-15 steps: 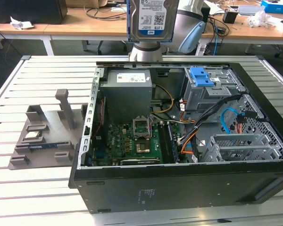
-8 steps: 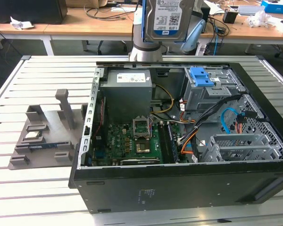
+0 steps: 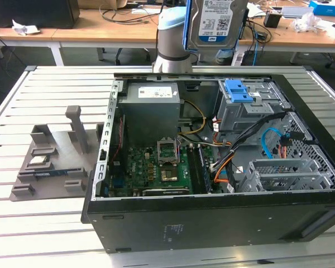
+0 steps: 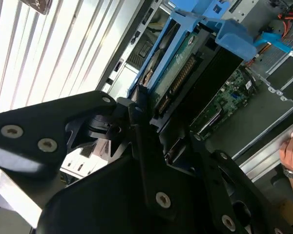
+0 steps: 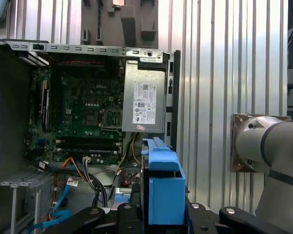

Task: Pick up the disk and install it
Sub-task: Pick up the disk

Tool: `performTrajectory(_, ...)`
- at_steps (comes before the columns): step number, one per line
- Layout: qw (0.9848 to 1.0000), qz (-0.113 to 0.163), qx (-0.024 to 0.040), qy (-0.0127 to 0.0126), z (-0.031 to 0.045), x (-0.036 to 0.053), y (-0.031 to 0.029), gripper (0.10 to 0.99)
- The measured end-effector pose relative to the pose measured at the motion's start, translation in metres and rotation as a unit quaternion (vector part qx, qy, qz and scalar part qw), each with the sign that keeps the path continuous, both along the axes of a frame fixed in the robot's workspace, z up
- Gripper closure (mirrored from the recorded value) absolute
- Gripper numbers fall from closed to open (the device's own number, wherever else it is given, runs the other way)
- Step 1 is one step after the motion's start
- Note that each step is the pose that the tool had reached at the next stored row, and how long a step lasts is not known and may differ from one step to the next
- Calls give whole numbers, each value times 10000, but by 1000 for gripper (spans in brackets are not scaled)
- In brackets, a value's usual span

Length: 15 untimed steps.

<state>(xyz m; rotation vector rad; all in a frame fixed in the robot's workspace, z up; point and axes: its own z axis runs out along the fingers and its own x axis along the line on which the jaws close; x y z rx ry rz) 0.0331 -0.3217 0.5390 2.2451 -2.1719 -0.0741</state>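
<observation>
Your gripper [image 4: 162, 127] was clamped on the disk [image 3: 215, 22], its jaws closed on either side of the blue bracket [image 5: 163, 185], likely so the label face and connectors stayed untouched. You held the disk upright, high over the back wall of the open computer case [image 3: 212, 212], well apart from the drive cage [image 3: 243, 109]. By my judgement it was clear of the cables [image 3: 226, 164] and not yet installed.

Along the top of the exterior view I see long wooden desks [image 3: 100, 34] strewn with cables [image 3: 123, 12] and crumpled paper [image 3: 20, 27], with dark floor [image 3: 11, 58] beneath them. A slatted light-grey table [image 3: 50, 84] spreads across the lower frame under even, soft indoor light.
</observation>
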Motion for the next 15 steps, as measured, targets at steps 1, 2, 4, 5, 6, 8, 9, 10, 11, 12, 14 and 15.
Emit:
performTrajectory(1,10000,1,0,0,0,36,0,722)
performTrajectory(2,10000,0,0,0,0,87,0,722)
performTrajectory(4,10000,1,1,0,-1,137,0,722)
performTrajectory(5,10000,1,1,0,-1,159,0,722)
performTrajectory(6,10000,1,0,0,0,166,1,722)
performTrajectory(8,10000,-1,0,0,0,167,0,722)
performTrajectory(9,10000,0,0,0,0,167,0,722)
performTrajectory(10,10000,0,0,0,0,168,0,722)
performTrajectory(11,10000,1,-1,0,1,168,-6,722)
performTrajectory(12,10000,1,-1,0,1,168,-14,722)
performTrajectory(14,10000,1,-1,0,0,168,-99,722)
performTrajectory(15,10000,1,0,0,0,168,-141,722)
